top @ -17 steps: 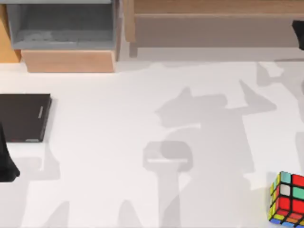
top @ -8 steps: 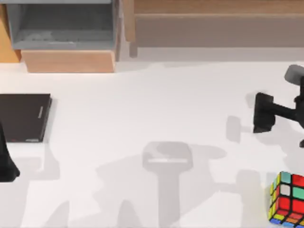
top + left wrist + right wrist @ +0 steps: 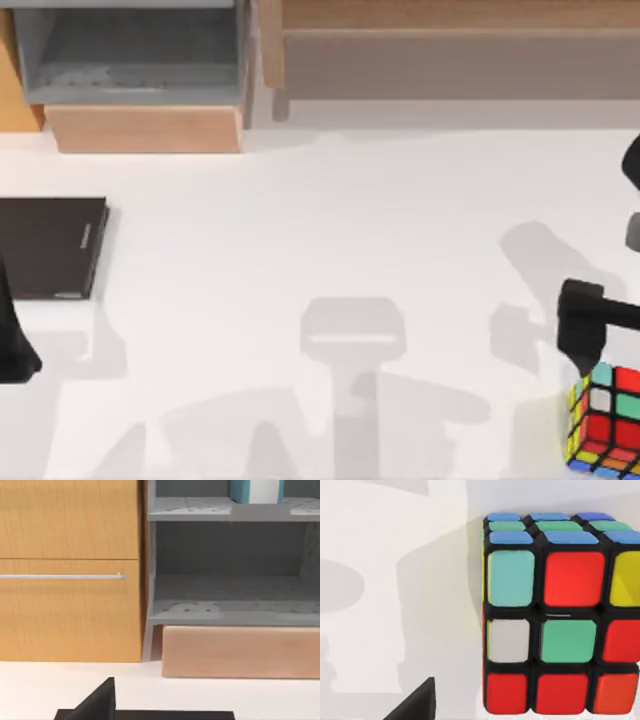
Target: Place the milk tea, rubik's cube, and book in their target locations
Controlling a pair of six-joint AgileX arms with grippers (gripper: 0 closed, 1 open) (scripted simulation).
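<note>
Top view showed the right pincer [image 3: 590, 325], its opening unreadable, just at twelve o'clock of the rubik's cube [image 3: 604, 418] on the bench [image 3: 300, 250], so grasping the cube seemingly came next.

Bright, even light; soft grey shadows

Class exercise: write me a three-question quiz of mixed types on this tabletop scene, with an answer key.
1. True or false: the rubik's cube sits near the table's right edge in the top view.
2. Which arm's gripper is close to the cube? A) left B) right
3. Fill in: the book on the grey shelf unit has a ____ cover.

Key: 1 true. 2 B: the right gripper hangs just beside the cube, while the left gripper is at the table's left edge beside the black slab. 3 teal.
</note>
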